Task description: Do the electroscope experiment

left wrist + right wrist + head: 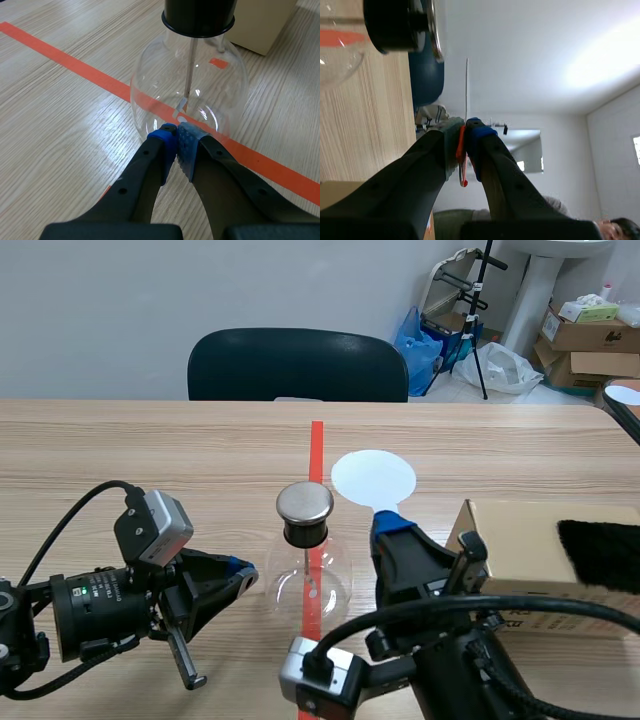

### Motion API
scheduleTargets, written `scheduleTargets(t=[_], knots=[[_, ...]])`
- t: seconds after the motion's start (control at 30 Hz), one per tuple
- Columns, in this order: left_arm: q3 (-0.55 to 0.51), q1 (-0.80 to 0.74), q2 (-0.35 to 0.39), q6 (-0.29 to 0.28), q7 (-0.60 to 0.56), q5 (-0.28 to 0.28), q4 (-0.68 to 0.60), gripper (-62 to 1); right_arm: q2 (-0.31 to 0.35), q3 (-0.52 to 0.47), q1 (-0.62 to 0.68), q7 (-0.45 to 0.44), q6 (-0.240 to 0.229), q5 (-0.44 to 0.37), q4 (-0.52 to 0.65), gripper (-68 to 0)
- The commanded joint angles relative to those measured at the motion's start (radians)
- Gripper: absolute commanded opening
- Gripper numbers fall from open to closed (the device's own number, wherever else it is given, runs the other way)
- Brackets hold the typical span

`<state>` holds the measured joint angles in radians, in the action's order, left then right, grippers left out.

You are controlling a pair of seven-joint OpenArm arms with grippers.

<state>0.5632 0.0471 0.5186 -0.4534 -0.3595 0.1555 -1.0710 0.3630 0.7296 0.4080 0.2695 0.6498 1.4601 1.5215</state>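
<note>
The electroscope is a clear glass flask (312, 580) with a black stopper and a round metal cap (304, 502), standing on the red tape line mid-table. Inside hang a thin rod and foil (186, 100). My left gripper (240, 575) is shut on nothing, its tips (176, 142) right at the flask's lower wall (150, 95). My right gripper (392, 525) is shut on the orange handle (462, 160) of a white round disc (372, 478), held flat just right of the cap. In the right wrist view the disc shows edge-on (466, 90), beside the flask's cap (436, 30).
A cardboard box (520, 550) with a black furry cloth (600, 552) on top stands at the right of the table. A dark chair (297, 365) is behind the far edge. Boxes and bags lie on the floor at the back right.
</note>
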Motion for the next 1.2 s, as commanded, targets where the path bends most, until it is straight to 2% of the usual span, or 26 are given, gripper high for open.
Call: scheduleTargets(t=[0.0, 0.23, 0.43, 1.17], knots=[[-0.005, 0.003, 0.000, -0.003, -0.014, 0.009, -0.007, -58.2, 0.014, -0.001, -0.011, -0.023, 0.011, 0.001, 0.009, -66.5], [-0.005, 0.003, 0.000, -0.003, -0.014, 0.009, -0.007, -58.2, 0.014, -0.001, -0.011, -0.140, 0.011, 0.001, 0.009, -66.5], [-0.005, 0.003, 0.000, -0.003, -0.013, 0.009, -0.007, -58.2, 0.014, -0.001, -0.011, -0.184, 0.011, 0.001, 0.009, -66.5], [-0.005, 0.003, 0.000, -0.003, -0.013, 0.008, -0.007, -58.2, 0.014, -0.001, -0.011, -0.195, 0.011, 0.001, 0.009, -66.5]])
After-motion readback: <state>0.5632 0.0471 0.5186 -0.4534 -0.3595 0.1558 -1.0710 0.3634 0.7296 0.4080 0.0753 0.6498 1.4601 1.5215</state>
